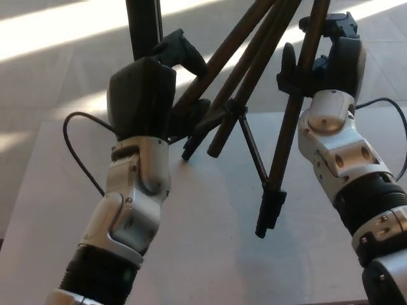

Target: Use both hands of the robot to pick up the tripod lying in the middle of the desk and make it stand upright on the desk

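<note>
The dark tripod point(251, 70) hangs above the white desk point(210, 254), tilted steeply with its top out of the picture. My left hand point(143, 95) is shut on one leg in the picture's upper left. My right hand point(331, 60) is shut on another leg point(289, 133), whose foot point(268, 213) hovers just over the desk. Two other leg ends point(216, 143) point down toward the desk's far middle. A thin brace point(253, 149) links the legs.
A black upright post point(143, 28) rises behind my left hand. A black cable point(79, 149) loops beside my left wrist. The desk's far edge runs across the picture's middle, with sunlit floor point(57, 38) beyond.
</note>
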